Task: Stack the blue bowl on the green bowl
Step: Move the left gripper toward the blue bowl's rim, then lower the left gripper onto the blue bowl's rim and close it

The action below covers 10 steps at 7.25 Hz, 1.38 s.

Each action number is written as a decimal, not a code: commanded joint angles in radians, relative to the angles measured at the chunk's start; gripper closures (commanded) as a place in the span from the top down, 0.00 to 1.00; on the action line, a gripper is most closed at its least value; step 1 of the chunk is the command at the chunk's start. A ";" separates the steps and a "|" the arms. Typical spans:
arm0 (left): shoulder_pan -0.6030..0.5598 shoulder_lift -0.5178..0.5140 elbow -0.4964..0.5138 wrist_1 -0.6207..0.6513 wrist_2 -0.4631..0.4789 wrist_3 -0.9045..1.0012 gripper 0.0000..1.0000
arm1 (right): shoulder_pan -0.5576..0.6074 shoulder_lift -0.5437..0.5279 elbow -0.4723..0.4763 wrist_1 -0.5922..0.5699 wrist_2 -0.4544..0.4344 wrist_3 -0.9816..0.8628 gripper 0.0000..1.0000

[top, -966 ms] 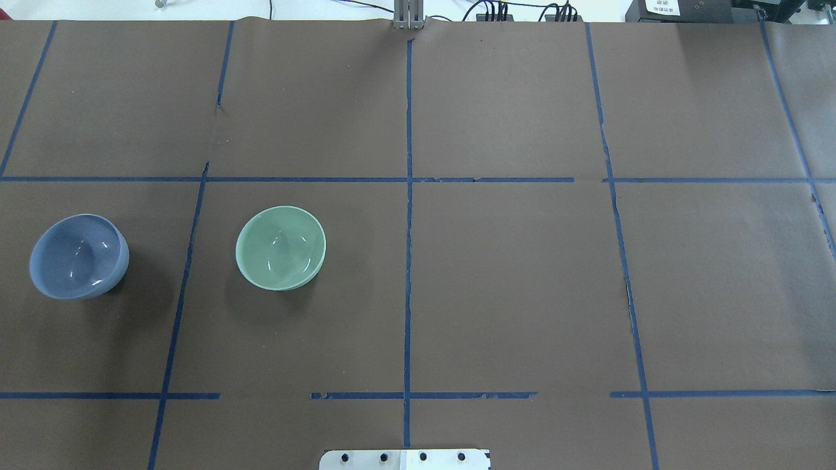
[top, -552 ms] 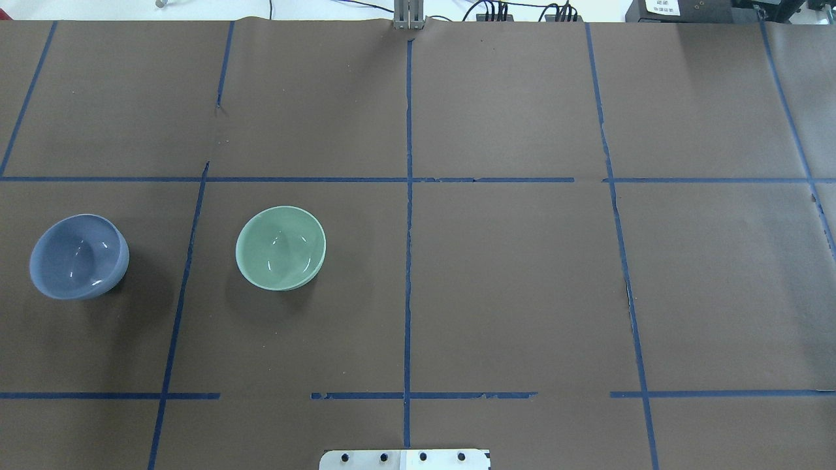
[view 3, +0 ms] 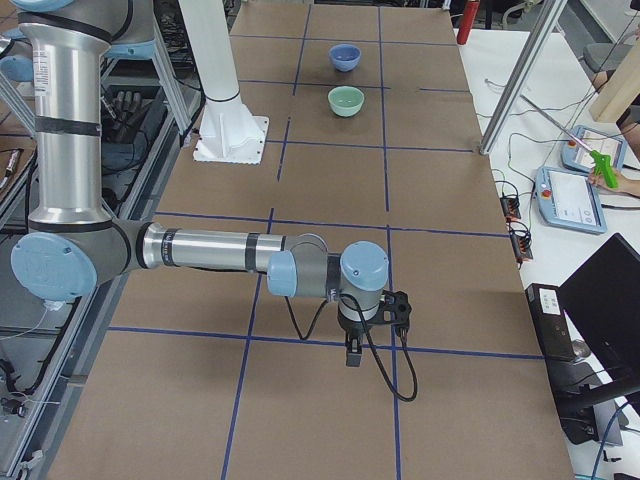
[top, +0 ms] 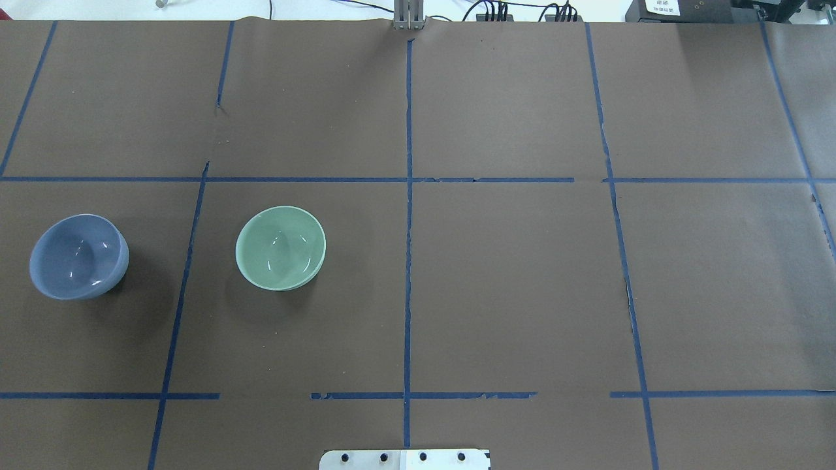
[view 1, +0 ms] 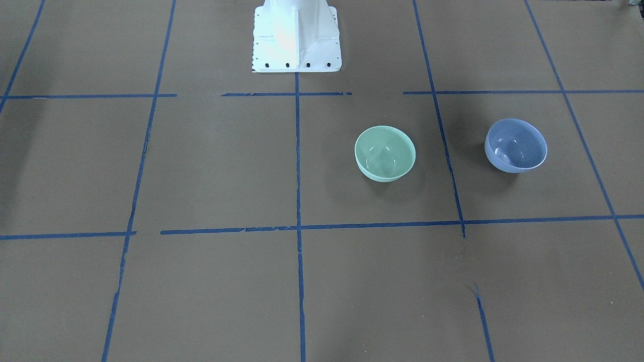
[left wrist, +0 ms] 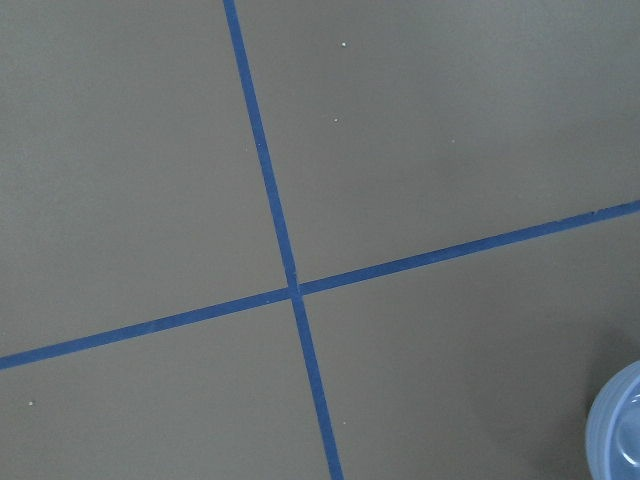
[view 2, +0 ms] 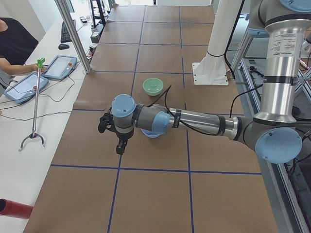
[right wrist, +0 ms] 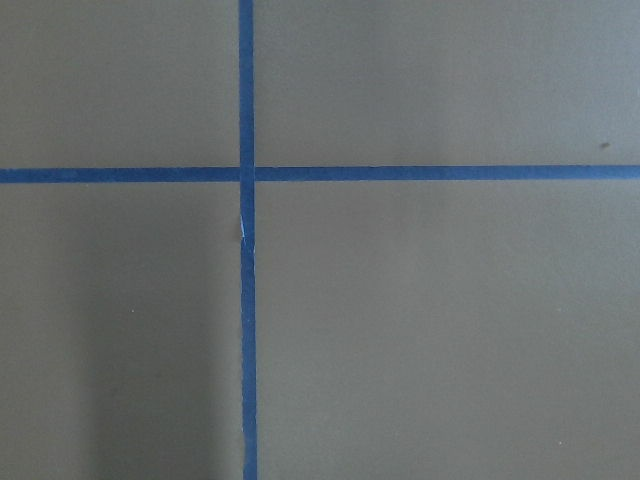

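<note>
The blue bowl stands upright at the table's left; it also shows in the front view and at the left wrist view's lower right edge. The green bowl stands upright to its right, apart from it. Both are empty. My left gripper hangs above the table beside the blue bowl, whose body the arm partly hides. My right gripper hangs over bare table far from both bowls. Both grippers are open.
The white robot pedestal stands at the table's robot-side edge. Blue tape lines grid the brown paper. Metal frame posts stand at the far edge, with operators' tablets beyond.
</note>
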 commanded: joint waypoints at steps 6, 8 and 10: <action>0.463 0.161 0.018 -0.545 0.143 -0.749 1.00 | 0.000 0.000 0.000 0.000 -0.001 0.000 1.00; 0.485 0.160 0.036 -0.545 0.145 -0.747 1.00 | 0.000 0.000 0.000 -0.001 -0.001 0.000 1.00; 0.491 0.161 0.050 -0.543 0.147 -0.746 0.93 | 0.000 0.000 0.000 0.000 0.001 0.000 1.00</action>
